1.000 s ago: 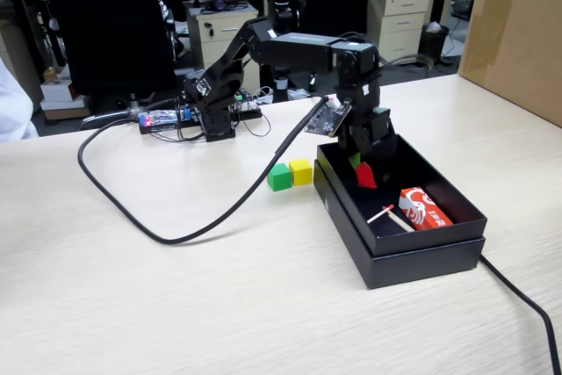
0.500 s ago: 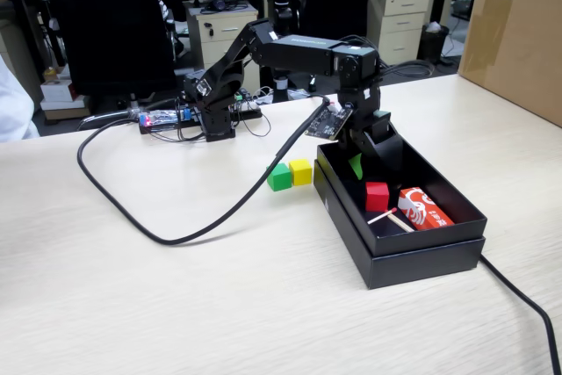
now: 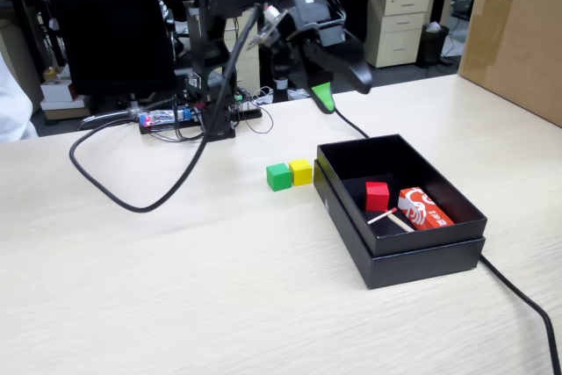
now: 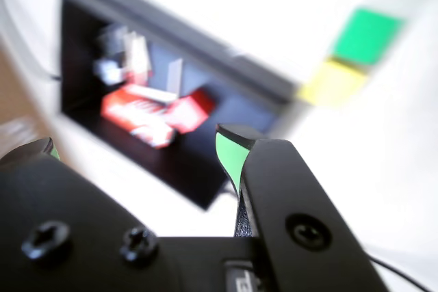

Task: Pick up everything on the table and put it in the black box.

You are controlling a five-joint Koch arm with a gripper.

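Gripper (image 3: 338,90) spread, empty, high above black box (image 3: 421,252); printed packet (image 3: 425,208) beside red cube (image 3: 377,195)

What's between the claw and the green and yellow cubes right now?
Nothing visible. The claw hangs open and empty above the table; the green cube and yellow cube sit side by side beside the black box, with clear air overhead.

I see the table (image 3: 176,287), pale beige wood-grain laminate, carrying the black box (image 3: 413,256) at about 4 o'clock from the centre of the fixed view. Just beside the box's 10 o'clock corner the green cube (image 3: 279,176) and yellow cube (image 3: 301,171) sit touching. A black cable (image 3: 132,204) loops at 9 o'clock; the arm's base (image 3: 211,120) stands between 10 and 11 o'clock.
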